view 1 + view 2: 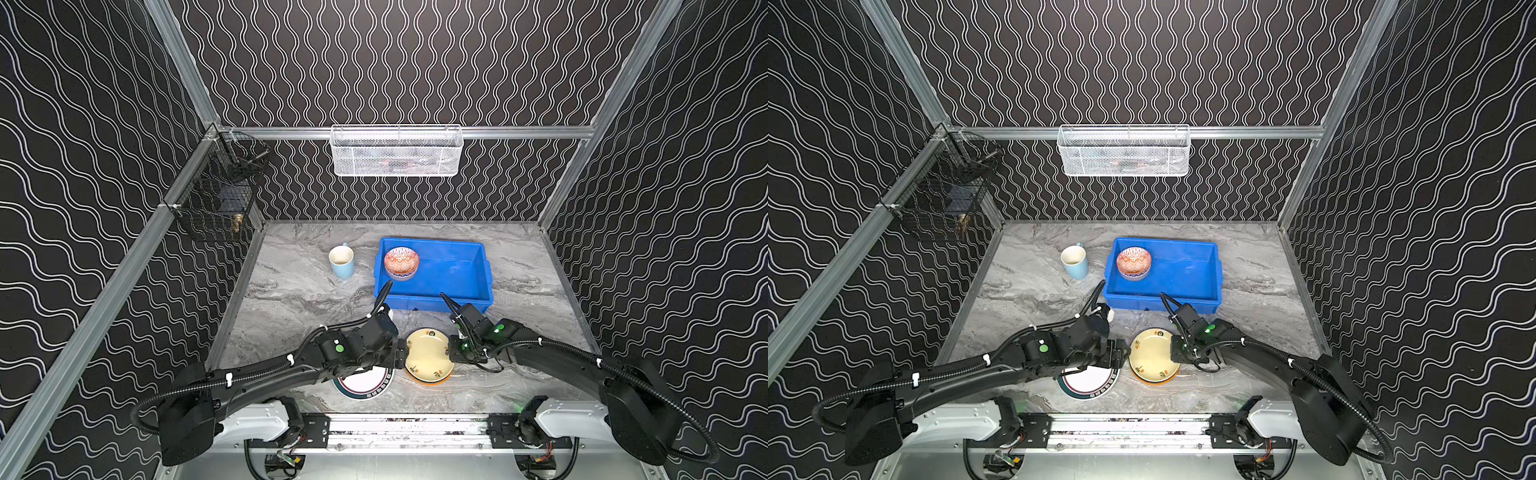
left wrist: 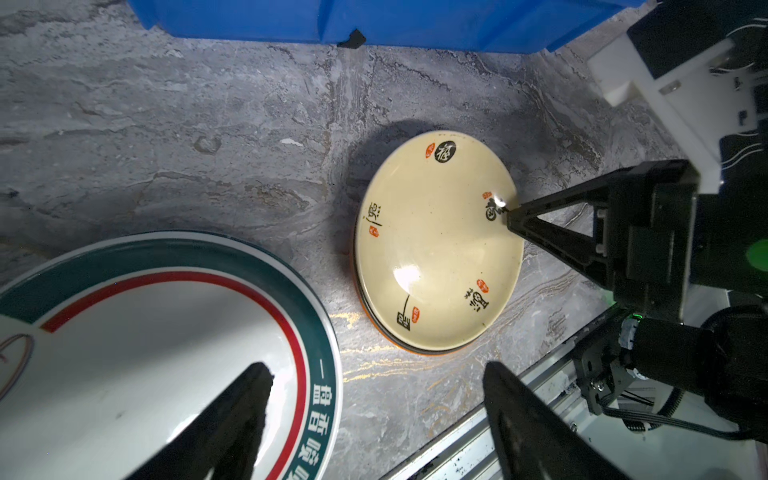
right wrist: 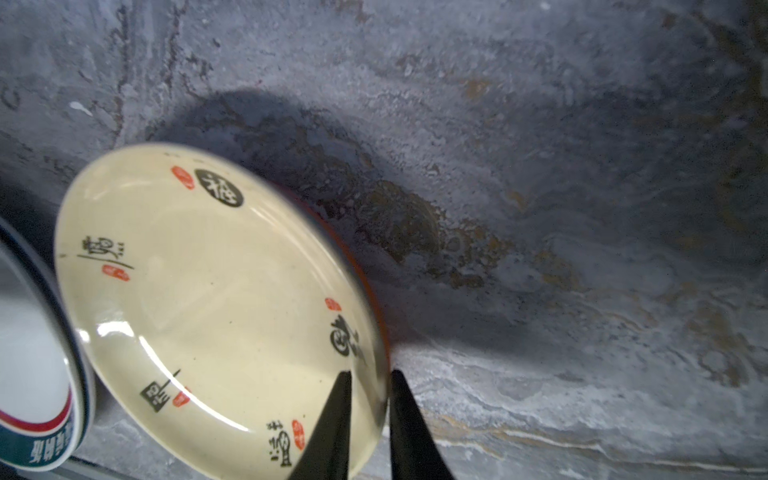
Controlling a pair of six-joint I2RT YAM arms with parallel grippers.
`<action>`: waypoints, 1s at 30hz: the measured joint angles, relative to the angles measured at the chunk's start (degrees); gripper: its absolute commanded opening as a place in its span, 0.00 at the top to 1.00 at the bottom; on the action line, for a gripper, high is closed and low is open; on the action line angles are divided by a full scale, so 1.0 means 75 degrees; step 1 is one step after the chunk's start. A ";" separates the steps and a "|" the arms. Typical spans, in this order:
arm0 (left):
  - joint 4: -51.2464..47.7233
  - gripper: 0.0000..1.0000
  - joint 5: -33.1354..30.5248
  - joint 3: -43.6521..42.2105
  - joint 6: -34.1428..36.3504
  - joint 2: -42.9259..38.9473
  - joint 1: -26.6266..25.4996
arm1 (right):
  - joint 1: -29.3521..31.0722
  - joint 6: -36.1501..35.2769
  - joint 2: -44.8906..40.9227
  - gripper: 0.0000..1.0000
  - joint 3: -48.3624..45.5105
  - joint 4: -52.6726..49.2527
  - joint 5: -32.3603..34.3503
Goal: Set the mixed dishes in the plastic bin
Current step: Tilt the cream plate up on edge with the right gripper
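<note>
The right fingers (image 3: 332, 424) pinch the yellow plate's (image 1: 428, 351) 3 o'clock rim; the blue bin (image 1: 415, 302) lies near its 12 o'clock on the surface (image 1: 299, 299). The left fingers (image 2: 232, 415), spread, hang at 9 o'clock.

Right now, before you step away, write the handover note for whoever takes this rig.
Left gripper: open, empty, above the edge of the white plate.
Right gripper: shut on the rim of the yellow plate, which lies on the orange plate at the front of the table.
Done: the patterned bowl sits in the blue bin, at its left end.
Left: the yellow, orange and white plates, plus the pale blue mug standing on the table just left of the bin.
</note>
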 measured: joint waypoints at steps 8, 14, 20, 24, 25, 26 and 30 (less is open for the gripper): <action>0.0085 0.15 0.0213 -0.0009 0.0154 0.0064 0.0396 | -0.0262 -0.0131 -0.0175 0.89 -0.0166 0.0152 -0.0061; 0.0117 0.15 0.0382 0.0029 0.0309 0.0140 0.0711 | -0.0458 -0.0189 -0.0554 0.95 -0.0166 0.0134 -0.0265; 0.0143 0.15 0.0478 0.0207 0.0417 0.0251 0.0938 | -0.0597 -0.0274 -0.0819 0.98 -0.0195 0.0102 -0.0449; 0.0134 0.15 0.0557 0.0239 0.0527 0.0280 0.1035 | -0.0662 -0.0277 -0.0973 0.99 -0.0210 0.0061 -0.0577; 0.0134 0.15 0.0554 0.0251 0.0539 0.0277 0.1055 | -0.0667 -0.0277 -0.1023 0.99 -0.0207 0.0035 -0.0600; 0.0140 0.15 0.0554 0.0254 0.0551 0.0274 0.1081 | -0.0679 -0.0277 -0.1064 0.99 -0.0204 0.0000 -0.0627; 0.0114 0.15 0.0548 0.0254 0.0560 0.0227 0.1172 | -0.0749 -0.0326 -0.1209 0.99 -0.0117 -0.0195 -0.0659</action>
